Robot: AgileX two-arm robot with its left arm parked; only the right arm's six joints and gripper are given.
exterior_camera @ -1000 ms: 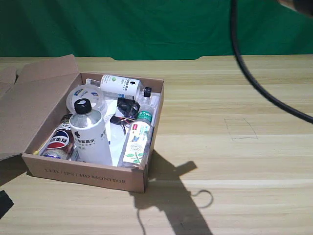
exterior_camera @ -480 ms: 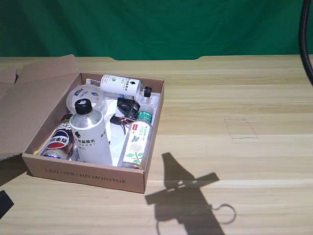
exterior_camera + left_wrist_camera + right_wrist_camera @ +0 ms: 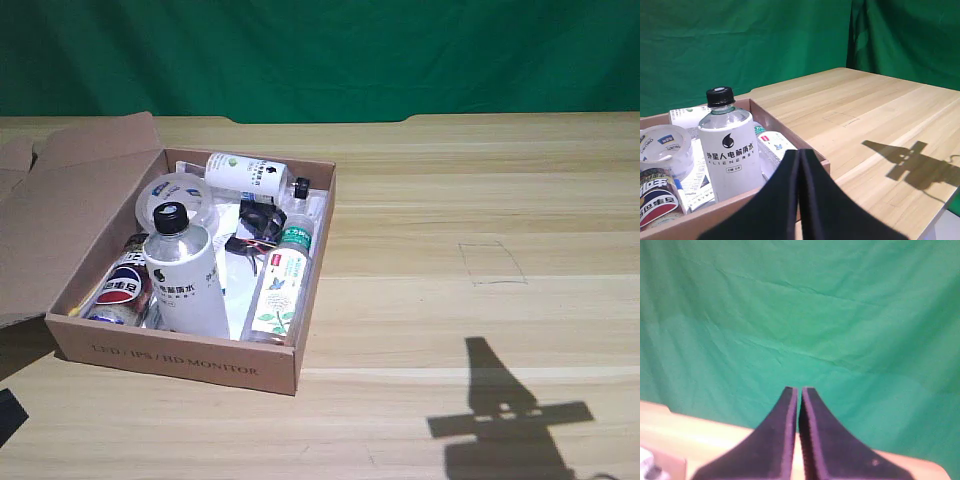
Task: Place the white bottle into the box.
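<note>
We see the white bottle [image 3: 186, 268] standing upright inside the box [image 3: 180, 358], near its front wall, black cap on top. In the left wrist view its side [image 3: 731, 155] carries dark Chinese characters over the Latin word "ALIENERGY". The box front shows faint print reading "LED / IPS / HD MONITOR". Beside the bottle, toward the exterior view's left, lies a can [image 3: 122, 285] with a red, white and blue Pepsi-style roundel, partly hidden by the box wall. On the other side lies a slim bottle [image 3: 280, 285] with a green-white leaf label; its text is too small to read. A tape roll [image 3: 176, 203] sits behind. The right gripper [image 3: 799, 440] holds nothing, its fingers pressed almost together, with green cloth [image 3: 790, 315] behind. In the exterior view only its shadow [image 3: 505, 410] falls on the table [image 3: 450, 200].
</note>
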